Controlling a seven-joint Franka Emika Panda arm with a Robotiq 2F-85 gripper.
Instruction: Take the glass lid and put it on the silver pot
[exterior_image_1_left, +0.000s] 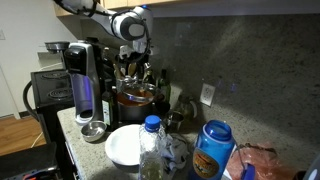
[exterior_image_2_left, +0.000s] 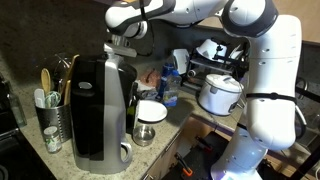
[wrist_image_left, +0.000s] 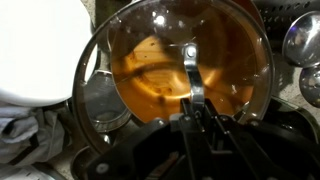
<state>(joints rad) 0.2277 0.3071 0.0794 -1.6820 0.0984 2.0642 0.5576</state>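
wrist view: pincer clamps glass lid handle over silver pot | exterior view: coffee machine hides pot

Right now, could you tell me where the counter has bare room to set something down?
Bare granite counter shows in front of the utensil holder, beside the black-and-silver coffee machine. Around the round white plate and blue-capped clear bottle it is crowded.

Exterior view: silver pot hidden behind coffee machine; glass lid top cut off.
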